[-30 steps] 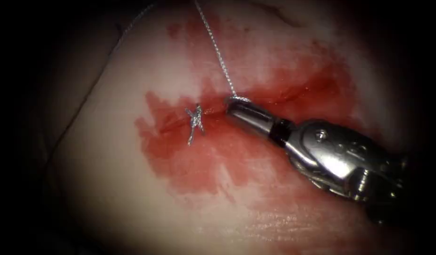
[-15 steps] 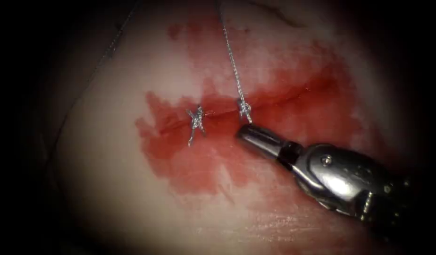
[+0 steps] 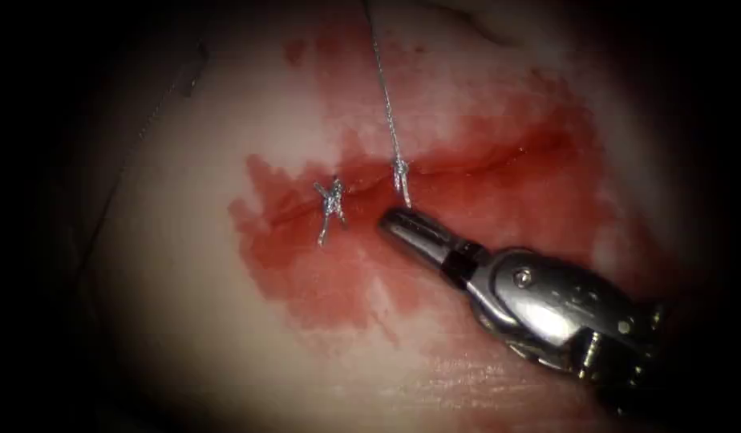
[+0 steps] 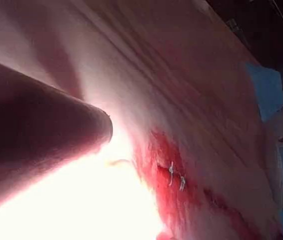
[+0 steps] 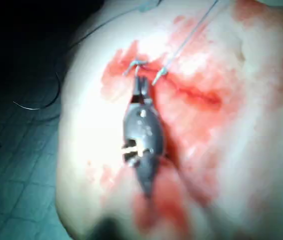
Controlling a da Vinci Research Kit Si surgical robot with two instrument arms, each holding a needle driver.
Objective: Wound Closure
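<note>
Right claw (image 3: 396, 222) closed, empty, just below second knot (image 3: 401, 172) on cut (image 3: 467, 170).

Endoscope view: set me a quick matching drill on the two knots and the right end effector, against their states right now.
Things:
1. left knot
2. right knot
3. right end effector

States:
A. shut, holding nothing, just below the cut
B. short cut ends only
C. long thread runs up from it

Pairs: 1-B, 2-C, 3-A.
</note>
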